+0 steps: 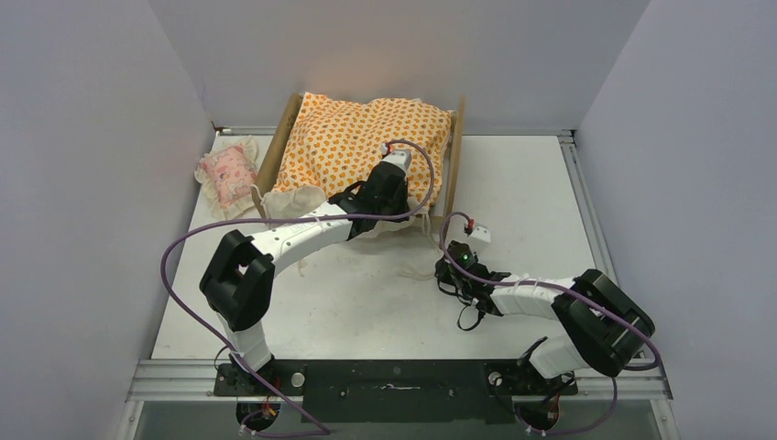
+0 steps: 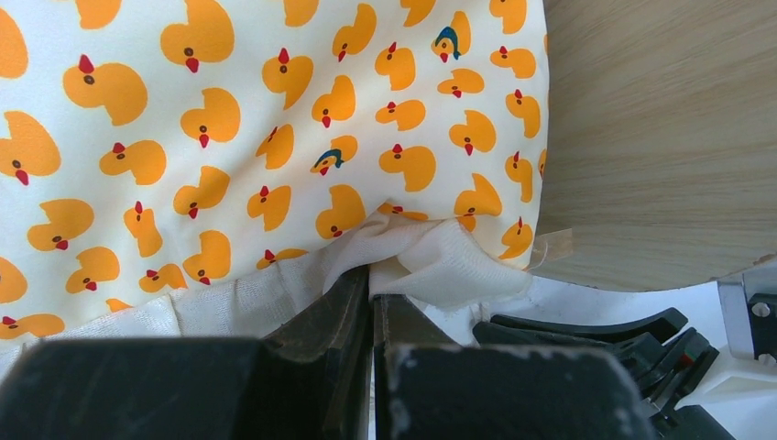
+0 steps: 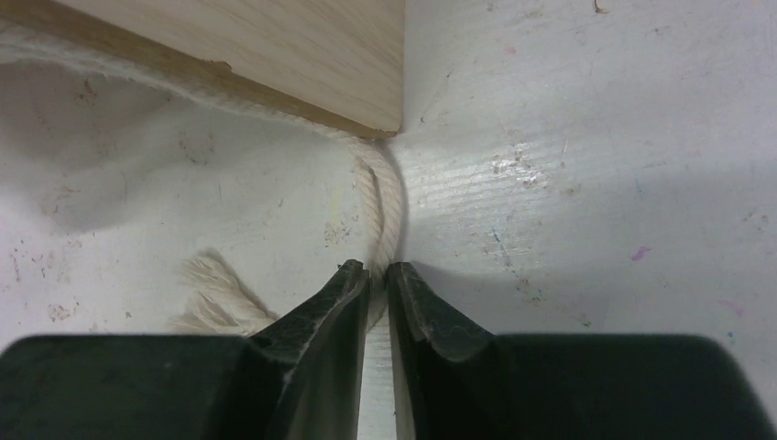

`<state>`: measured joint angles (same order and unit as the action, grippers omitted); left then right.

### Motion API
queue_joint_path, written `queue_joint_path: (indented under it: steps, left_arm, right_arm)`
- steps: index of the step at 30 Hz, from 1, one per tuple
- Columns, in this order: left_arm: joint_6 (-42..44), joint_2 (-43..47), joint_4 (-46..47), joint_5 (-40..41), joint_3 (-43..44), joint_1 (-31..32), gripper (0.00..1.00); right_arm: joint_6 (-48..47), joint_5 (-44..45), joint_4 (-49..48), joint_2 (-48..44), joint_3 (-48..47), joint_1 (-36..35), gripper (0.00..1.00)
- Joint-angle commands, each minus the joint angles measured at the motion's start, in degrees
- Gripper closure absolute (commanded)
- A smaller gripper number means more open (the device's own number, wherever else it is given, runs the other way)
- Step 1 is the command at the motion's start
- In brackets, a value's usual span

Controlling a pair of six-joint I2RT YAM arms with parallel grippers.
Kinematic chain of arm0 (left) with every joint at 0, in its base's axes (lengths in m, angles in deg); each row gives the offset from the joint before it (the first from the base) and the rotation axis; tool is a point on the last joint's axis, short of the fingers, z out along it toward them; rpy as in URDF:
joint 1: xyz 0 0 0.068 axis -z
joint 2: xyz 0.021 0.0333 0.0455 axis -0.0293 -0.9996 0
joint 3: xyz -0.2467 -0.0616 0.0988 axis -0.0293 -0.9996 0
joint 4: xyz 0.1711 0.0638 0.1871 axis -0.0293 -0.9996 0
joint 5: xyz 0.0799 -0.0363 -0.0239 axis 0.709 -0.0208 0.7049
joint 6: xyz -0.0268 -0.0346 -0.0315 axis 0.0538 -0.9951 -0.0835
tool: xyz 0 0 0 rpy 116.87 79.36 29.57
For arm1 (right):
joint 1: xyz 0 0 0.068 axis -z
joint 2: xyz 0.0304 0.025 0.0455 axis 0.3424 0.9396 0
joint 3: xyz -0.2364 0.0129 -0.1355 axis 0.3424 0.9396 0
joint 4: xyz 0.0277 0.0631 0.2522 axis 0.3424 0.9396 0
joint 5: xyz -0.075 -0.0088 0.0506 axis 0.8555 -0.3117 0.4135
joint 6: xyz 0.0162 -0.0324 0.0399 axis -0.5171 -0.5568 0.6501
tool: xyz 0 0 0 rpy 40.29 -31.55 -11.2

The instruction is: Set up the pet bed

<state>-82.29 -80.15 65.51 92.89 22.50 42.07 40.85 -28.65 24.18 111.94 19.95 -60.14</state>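
Observation:
The pet bed's plywood frame (image 1: 454,160) stands at the back of the table, and the duck-patterned orange cushion (image 1: 362,137) lies on it and hides its striped base. My left gripper (image 1: 389,215) is at the cushion's near right corner. In the left wrist view it (image 2: 371,280) is shut on the bed's white cloth (image 2: 431,257), beside a plywood board (image 2: 660,137). My right gripper (image 1: 445,268) is low on the table in front of the bed. It (image 3: 377,273) is shut on a white rope (image 3: 387,206) that runs out from under the board's corner (image 3: 275,46).
A small pink frilled pillow (image 1: 227,174) lies on the table left of the bed. The rope's frayed end (image 3: 215,293) lies left of the right fingers. Grey walls close in the table at the back and on both sides.

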Motion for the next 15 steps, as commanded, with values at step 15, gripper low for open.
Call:
queue_joint_path:
  steps: [15]
  left_arm:
    - [0.3, 3.8, 4.0, -0.7, -2.4, -1.3, 1.00]
  right_arm:
    - [-23.1, -10.9, 38.8, -11.0, -24.9, -1.5, 0.95]
